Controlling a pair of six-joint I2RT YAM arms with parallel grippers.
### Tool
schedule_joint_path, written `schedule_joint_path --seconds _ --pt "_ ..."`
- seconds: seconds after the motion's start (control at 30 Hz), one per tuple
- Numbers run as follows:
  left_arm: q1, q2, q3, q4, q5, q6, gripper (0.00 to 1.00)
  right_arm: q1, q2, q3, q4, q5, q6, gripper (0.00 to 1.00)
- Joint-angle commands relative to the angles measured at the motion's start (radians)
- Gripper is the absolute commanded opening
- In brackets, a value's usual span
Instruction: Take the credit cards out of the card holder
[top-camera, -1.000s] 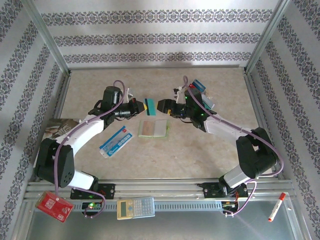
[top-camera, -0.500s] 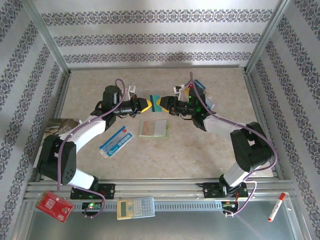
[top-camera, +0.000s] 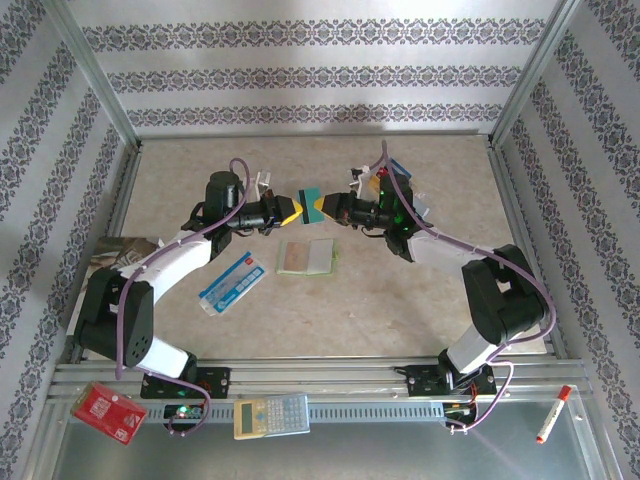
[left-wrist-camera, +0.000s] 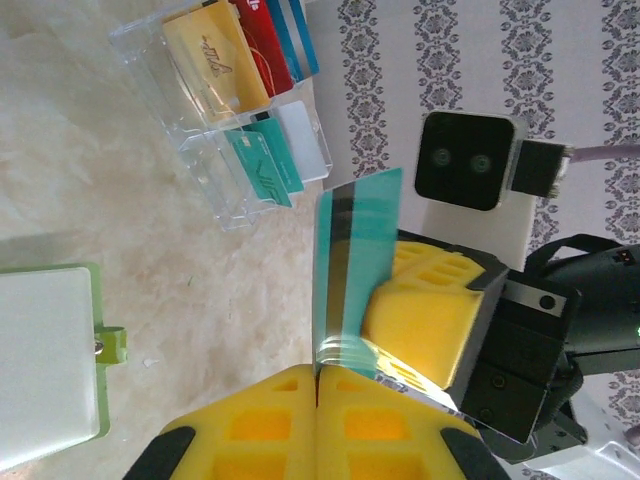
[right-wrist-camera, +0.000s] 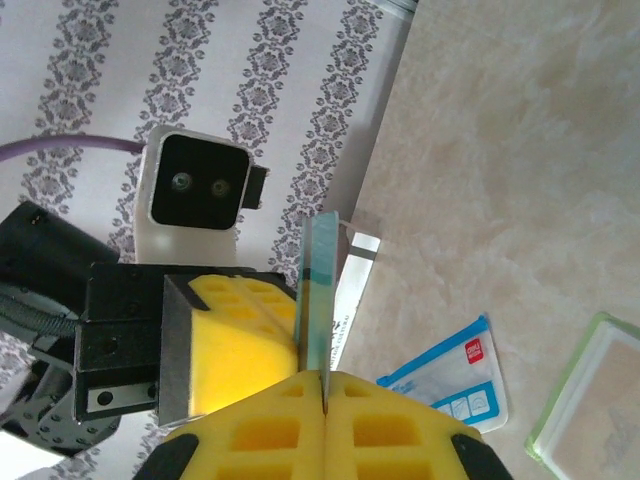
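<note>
A teal credit card (top-camera: 311, 203) hangs in the air between both arms, above the card holder (top-camera: 308, 257). My left gripper (top-camera: 293, 209) is shut on the card's left edge, and my right gripper (top-camera: 325, 208) is shut on its right edge. In the left wrist view the card (left-wrist-camera: 360, 250) stands on edge from my pinched left gripper (left-wrist-camera: 318, 372). In the right wrist view the card (right-wrist-camera: 322, 290) rises from my right gripper (right-wrist-camera: 323, 375). The lime-green card holder (left-wrist-camera: 45, 360) lies open on the table. More credit cards (left-wrist-camera: 215, 55) stand in a clear rack.
The clear rack (top-camera: 405, 190) sits at the back right. A blue-and-white packet (top-camera: 231, 282) lies left of the card holder, with a magazine (top-camera: 115, 252) further left. On the near rail rest a red board (top-camera: 110, 411), a calculator (top-camera: 271, 415) and a marker (top-camera: 552, 413).
My right gripper came in from the right, open, and shut on the teal card that my left gripper holds. The left arm shifted slightly right.
</note>
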Motion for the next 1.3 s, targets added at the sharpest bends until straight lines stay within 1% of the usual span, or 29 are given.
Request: schedule_joint_path --seconds 0.0,0.1,0.13,0.17,0.2,0.3,0.33,0.4,0.5,0.53,0.57,0.67,0.8,0.93,1.07,1.27 --pt "0.021 0.002 -0.019 -0.041 -0.013 0.041 0.20 -0.004 -0.045 -0.003 -0.059 0.007 -0.123 0.00" --pt "0.044 -0.015 -0.026 -0.141 -0.072 0.091 0.40 -0.027 -0.076 -0.016 -0.127 0.024 -0.208 0.00" --pt "0.055 -0.025 -0.020 -0.202 -0.111 0.122 0.46 -0.039 -0.091 -0.018 -0.166 0.036 -0.245 0.00" --pt "0.063 -0.037 -0.010 -0.276 -0.163 0.156 0.51 -0.051 -0.109 -0.015 -0.226 0.051 -0.296 0.00" --pt "0.069 -0.049 -0.001 -0.342 -0.217 0.186 0.53 -0.062 -0.126 -0.004 -0.301 0.077 -0.361 0.00" --pt "0.078 -0.084 0.034 -0.520 -0.402 0.281 0.60 -0.075 -0.180 0.057 -0.599 0.250 -0.620 0.00" --pt "0.078 -0.097 0.040 -0.557 -0.444 0.307 0.62 -0.075 -0.188 0.080 -0.680 0.311 -0.695 0.00" --pt "0.079 -0.117 0.047 -0.591 -0.491 0.336 0.67 -0.079 -0.194 0.118 -0.790 0.401 -0.805 0.00" --pt "0.081 -0.143 0.044 -0.610 -0.531 0.362 0.77 -0.082 -0.191 0.175 -0.911 0.488 -0.937 0.00" --pt "0.081 -0.149 0.042 -0.611 -0.537 0.373 0.83 -0.080 -0.190 0.192 -0.947 0.500 -0.988 0.00" --pt "0.081 -0.155 0.044 -0.612 -0.539 0.385 0.99 -0.078 -0.189 0.206 -0.978 0.515 -1.040 0.00" --pt "0.082 -0.161 0.044 -0.615 -0.541 0.412 1.00 -0.074 -0.170 0.228 -1.040 0.593 -1.158 0.00" --pt "0.086 -0.160 0.043 -0.615 -0.543 0.421 1.00 -0.073 -0.110 0.278 -1.129 0.712 -1.258 0.00" --pt "0.087 -0.151 0.035 -0.605 -0.536 0.415 1.00 -0.080 -0.060 0.290 -1.136 0.807 -1.330 0.00" --pt "0.087 -0.135 0.023 -0.575 -0.506 0.396 1.00 -0.109 -0.001 0.323 -1.133 0.816 -1.368 0.00" --pt "0.087 -0.117 0.009 -0.549 -0.466 0.375 1.00 -0.130 0.036 0.340 -1.112 0.857 -1.407 0.00"
